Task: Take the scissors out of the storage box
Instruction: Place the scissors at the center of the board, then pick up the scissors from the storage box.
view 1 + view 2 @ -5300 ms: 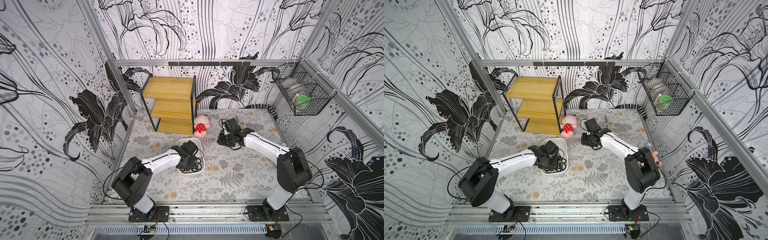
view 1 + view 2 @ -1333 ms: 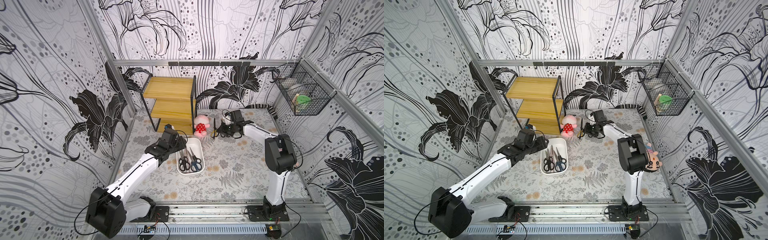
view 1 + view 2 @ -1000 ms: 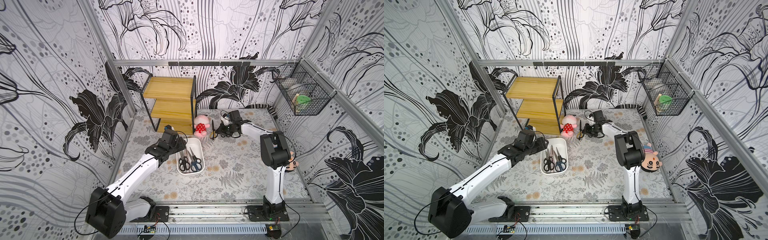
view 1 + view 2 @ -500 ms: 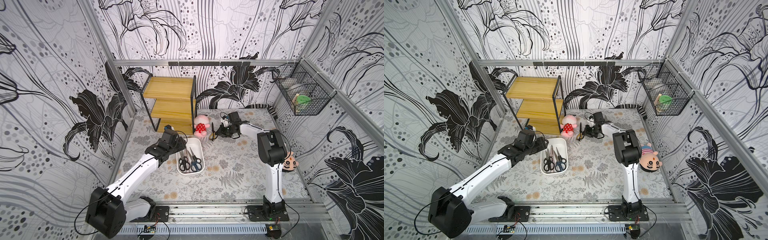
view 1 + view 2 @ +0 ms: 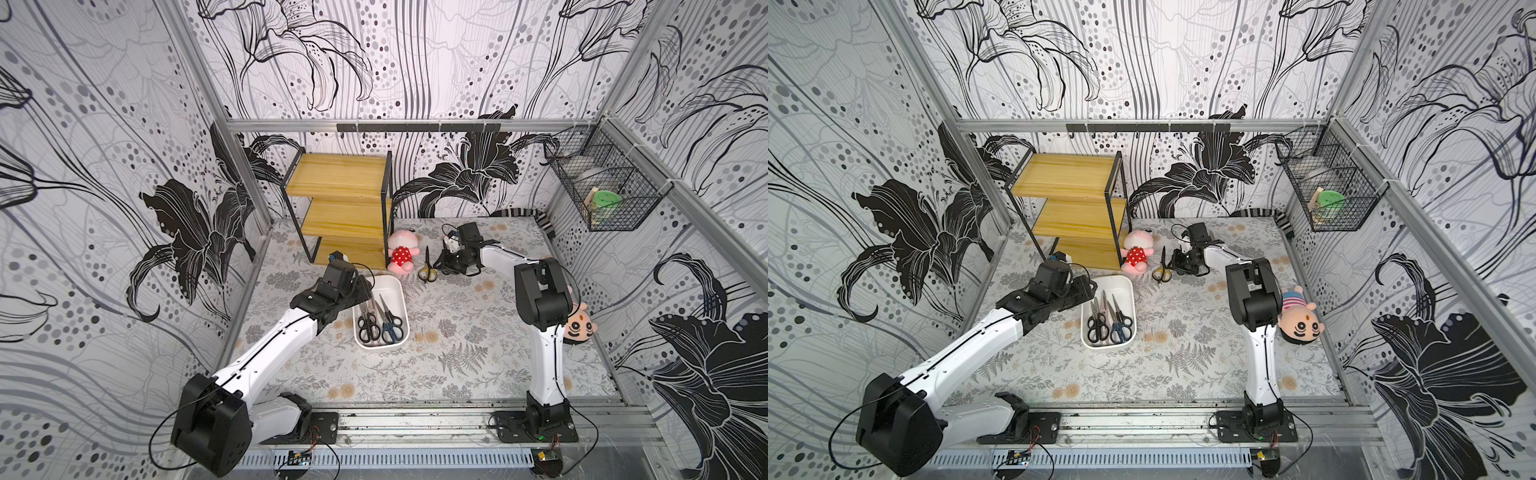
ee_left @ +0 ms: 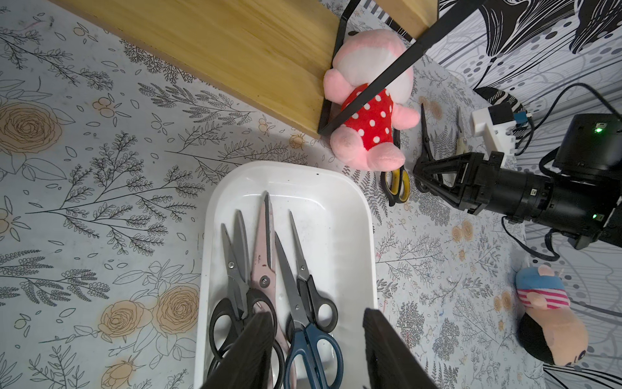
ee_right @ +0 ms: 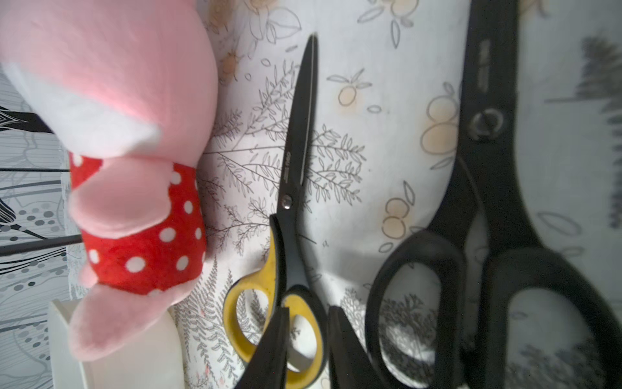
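Jaws on the left gripper point(image 6: 317, 313) stand wide apart and hold nothing. They hang above the white storage box point(image 6: 330, 215), and in the wrist view their black fingers cover part of the handles there. Jaws on the right gripper point(image 7: 308, 310) are only a little apart. One ring of the yellow-handled scissors point(image 7: 292, 175) sits in that small gap, and it looks let go, though the close view cuts the fingers off. In both top views this gripper is too small and dark to show its fingertips. Those scissors lie flat on the flowery table cover point(image 6: 101, 168), out of the box, just beside a pink plush toy point(image 7: 117, 134). Next to them lies a big pair of black scissors point(image 7: 488, 168), blurry and cut off at the edge. Four pairs lie in the box, handles at the end nearer the arms' bases: two with black handles, a long pale pink pair point(image 6: 264, 256) whose handles are hidden, and a blue-handled pair point(image 6: 313, 343)
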Controlling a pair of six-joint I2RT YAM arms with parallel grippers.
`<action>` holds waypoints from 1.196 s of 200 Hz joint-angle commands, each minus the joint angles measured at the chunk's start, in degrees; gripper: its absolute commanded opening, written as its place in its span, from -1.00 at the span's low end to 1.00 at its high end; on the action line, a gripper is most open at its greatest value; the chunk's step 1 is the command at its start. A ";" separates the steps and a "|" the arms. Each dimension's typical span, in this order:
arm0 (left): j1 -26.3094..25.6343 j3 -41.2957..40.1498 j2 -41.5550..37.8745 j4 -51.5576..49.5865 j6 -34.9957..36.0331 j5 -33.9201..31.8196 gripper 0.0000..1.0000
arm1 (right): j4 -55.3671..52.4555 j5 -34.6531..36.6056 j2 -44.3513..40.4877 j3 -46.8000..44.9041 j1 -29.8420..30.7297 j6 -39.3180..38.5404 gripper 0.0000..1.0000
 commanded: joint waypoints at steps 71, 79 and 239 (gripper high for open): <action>-6.09 1.61 3.66 -9.42 4.93 -4.46 -0.05 | -2.75 5.99 -19.41 -8.04 2.80 3.81 -0.38; -6.68 1.37 3.99 -9.57 4.86 -4.83 -0.09 | -2.95 7.27 -20.81 -9.53 4.02 4.41 -0.38; -8.78 3.14 19.77 -0.56 2.04 -0.81 -0.31 | -4.65 17.59 -29.82 -21.46 16.03 8.94 -0.34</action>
